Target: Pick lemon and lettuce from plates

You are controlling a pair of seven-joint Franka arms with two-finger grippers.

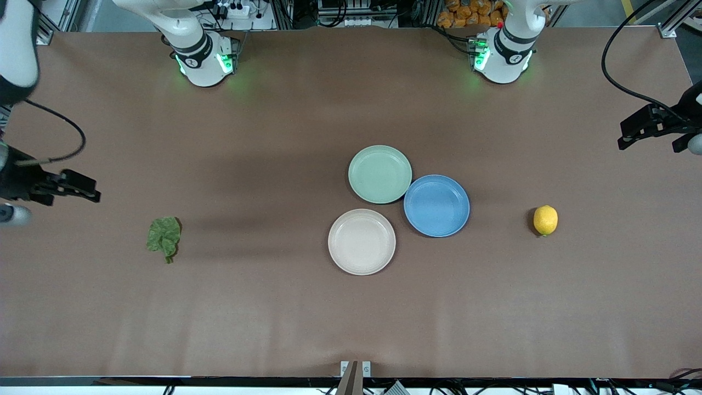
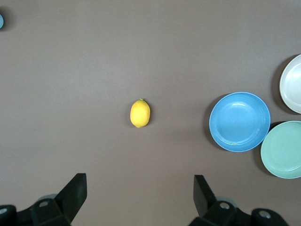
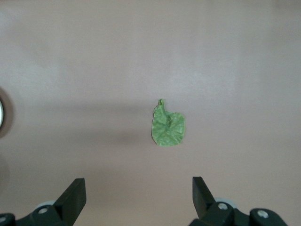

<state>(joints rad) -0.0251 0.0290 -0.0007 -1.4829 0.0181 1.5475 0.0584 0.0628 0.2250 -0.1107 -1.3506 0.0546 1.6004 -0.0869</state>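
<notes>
both sets of jaws stand wide apart with nothing between them: the left gripper (image 2: pixel 140 195) hangs high over the left arm's end of the table (image 1: pixel 274 318), the right gripper (image 3: pixel 139 197) high over the right arm's end. three plates sit clustered mid-table, and each looks bare inside. the mint green plate (image 1: pixel 380 174) lies farthest from the front camera, the beige-cream plate (image 1: pixel 361 241) nearest, and the blue plate (image 1: pixel 436 206) sits beside both, toward the left arm's end; whether their rims touch or only nearly touch is hard to tell. the lemon (image 1: pixel 545 220) rests on the bare table, well apart from the blue plate, toward the left arm's end: a small bright yellow oval with a tiny green tip. the lettuce (image 1: pixel 164 237) lies flat on the table toward the right arm's end, well apart from the plates: a crinkled green leaf with a short stem end.
</notes>
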